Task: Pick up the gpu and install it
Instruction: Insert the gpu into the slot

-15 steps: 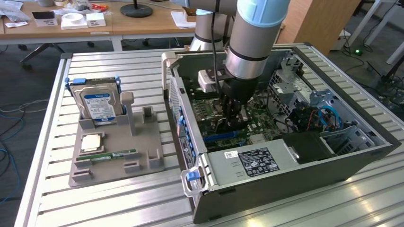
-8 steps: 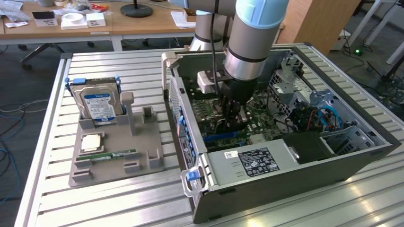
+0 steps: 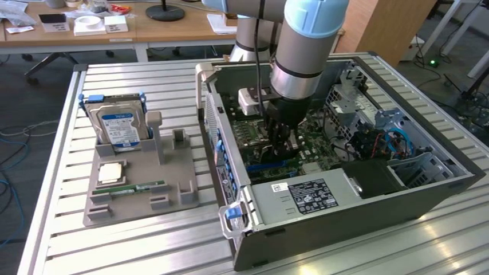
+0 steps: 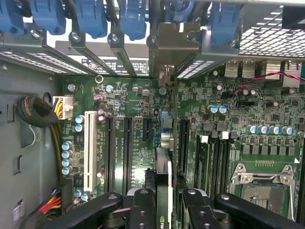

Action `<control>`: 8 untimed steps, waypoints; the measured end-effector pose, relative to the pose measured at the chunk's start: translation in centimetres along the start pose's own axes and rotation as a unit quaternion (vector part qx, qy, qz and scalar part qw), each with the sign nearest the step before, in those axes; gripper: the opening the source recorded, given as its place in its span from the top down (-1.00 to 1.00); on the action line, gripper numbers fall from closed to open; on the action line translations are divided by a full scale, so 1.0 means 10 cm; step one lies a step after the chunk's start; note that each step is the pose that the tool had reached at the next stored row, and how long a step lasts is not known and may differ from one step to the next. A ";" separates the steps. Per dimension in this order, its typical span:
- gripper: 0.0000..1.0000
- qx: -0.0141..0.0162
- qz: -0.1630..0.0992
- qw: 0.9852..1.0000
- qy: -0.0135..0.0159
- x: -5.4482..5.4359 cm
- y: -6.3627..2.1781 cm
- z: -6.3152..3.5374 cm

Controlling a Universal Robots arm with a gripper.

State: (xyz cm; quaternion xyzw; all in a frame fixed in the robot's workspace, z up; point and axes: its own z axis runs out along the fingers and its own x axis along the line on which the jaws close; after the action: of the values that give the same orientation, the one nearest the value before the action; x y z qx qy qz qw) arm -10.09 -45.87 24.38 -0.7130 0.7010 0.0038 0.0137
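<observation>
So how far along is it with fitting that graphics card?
Done: the gpu is picked up and is inside the open computer case. In hand: the pincer grips it edge-on over the long slots of the motherboard. Left: seating it. I cannot tell whether its edge is in a slot yet.

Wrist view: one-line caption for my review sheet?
Gripper holds the gpu edge-on at the motherboard slots inside the case.
</observation>
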 end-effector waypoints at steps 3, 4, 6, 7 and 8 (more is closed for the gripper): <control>0.47 0.000 0.000 1.000 0.000 0.00 0.000 0.003; 0.47 0.000 0.000 1.000 0.000 0.00 0.001 0.004; 0.47 0.000 0.000 1.000 0.000 0.00 0.001 0.004; 0.47 0.000 0.000 1.000 0.000 0.00 0.001 0.005; 0.47 0.000 0.000 1.000 0.000 0.00 0.001 0.005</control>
State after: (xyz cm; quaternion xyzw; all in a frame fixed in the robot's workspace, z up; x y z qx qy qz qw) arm -10.10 -45.86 24.34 -0.7130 0.7010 0.0039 0.0139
